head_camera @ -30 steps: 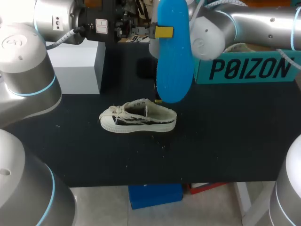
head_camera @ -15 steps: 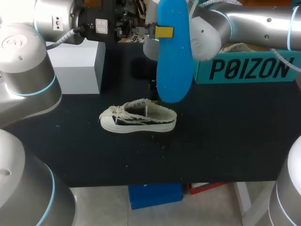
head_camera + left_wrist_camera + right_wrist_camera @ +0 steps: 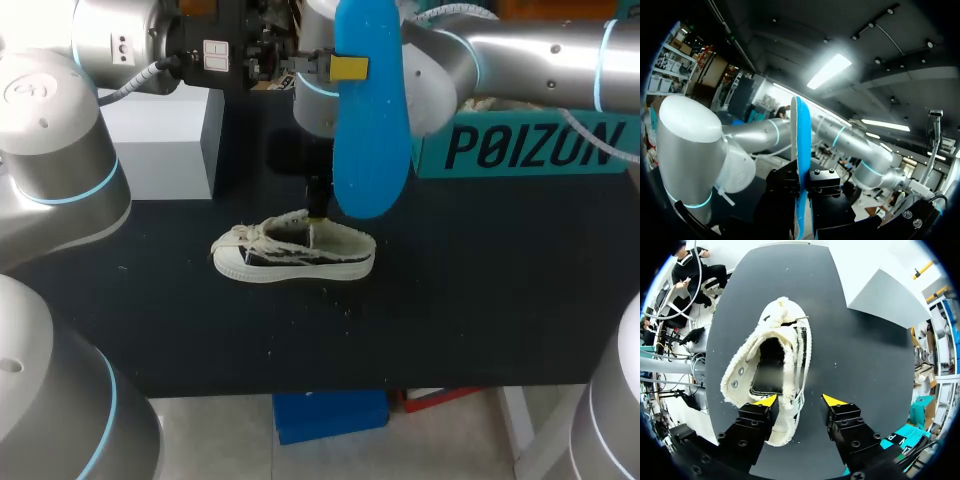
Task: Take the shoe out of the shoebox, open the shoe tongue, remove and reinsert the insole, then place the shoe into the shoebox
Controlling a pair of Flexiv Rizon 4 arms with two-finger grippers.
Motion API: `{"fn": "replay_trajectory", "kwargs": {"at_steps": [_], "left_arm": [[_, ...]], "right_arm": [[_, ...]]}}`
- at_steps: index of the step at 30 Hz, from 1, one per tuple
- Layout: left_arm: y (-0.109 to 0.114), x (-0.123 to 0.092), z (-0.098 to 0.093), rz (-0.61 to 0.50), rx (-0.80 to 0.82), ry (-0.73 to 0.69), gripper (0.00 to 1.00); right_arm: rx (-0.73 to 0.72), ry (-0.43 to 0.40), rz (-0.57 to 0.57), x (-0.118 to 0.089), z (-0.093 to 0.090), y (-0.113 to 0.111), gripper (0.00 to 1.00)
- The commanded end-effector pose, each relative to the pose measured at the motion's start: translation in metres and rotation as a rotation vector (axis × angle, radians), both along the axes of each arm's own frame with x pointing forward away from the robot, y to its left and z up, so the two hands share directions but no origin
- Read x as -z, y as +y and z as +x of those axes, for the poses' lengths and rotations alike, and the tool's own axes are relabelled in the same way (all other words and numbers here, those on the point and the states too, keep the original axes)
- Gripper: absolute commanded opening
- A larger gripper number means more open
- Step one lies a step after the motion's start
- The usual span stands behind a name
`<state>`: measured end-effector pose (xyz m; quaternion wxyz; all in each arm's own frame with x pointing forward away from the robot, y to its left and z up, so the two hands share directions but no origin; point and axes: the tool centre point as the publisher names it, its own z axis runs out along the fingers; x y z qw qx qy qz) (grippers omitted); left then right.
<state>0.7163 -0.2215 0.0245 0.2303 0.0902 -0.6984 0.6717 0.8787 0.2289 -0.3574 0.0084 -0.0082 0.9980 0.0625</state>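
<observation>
Our right gripper (image 3: 800, 401) hangs spread over the heel of the shoe (image 3: 785, 322), one tip above the heel rim, the other beside it. The shoe lies on its sole on the dark surface (image 3: 865, 355), lengthwise across us, toe toward our left. Our left gripper (image 3: 801, 186) pinches the blue insole (image 3: 799, 130) upright.

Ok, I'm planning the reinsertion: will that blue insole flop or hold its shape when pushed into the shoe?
Probably holds shape: the insole hangs straight though the left end effector pinches one spot. Likely light, since it looks thin edge-on.
</observation>
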Motion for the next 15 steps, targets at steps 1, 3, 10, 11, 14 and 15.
{"fn": "replay_trajectory", "kwargs": {"at_steps": [1, 3, 10, 11, 14, 15], "left_arm": [[-0.001, 0.001, -0.001, -0.001, -0.004, -0.001, 0.0], [-0.001, 0.001, -0.001, -0.001, -0.004, -0.001, 0.0], [-0.001, 0.001, -0.001, -0.001, -0.004, -0.001, 0.0], [-0.001, 0.001, -0.001, -0.001, -0.004, -0.001, 0.0], [-0.001, 0.001, -0.001, -0.001, -0.004, -0.001, 0.0], [-0.001, 0.001, -0.001, -0.001, -0.004, -0.001, 0.0]], "right_arm": [[-0.002, 0.016, 0.017, 0.017, 0.008, 0.002, 0.48], [0.0, 0.027, 0.021, 0.022, 0.01, 0.0, 0.47], [0.009, 0.059, 0.033, 0.036, 0.009, -0.004, 0.47], [0.01, 0.064, 0.035, 0.038, 0.009, -0.004, 0.47], [0.011, 0.077, 0.038, 0.044, 0.007, -0.004, 0.45], [0.011, 0.08, 0.04, 0.045, 0.006, -0.004, 0.45]]}}
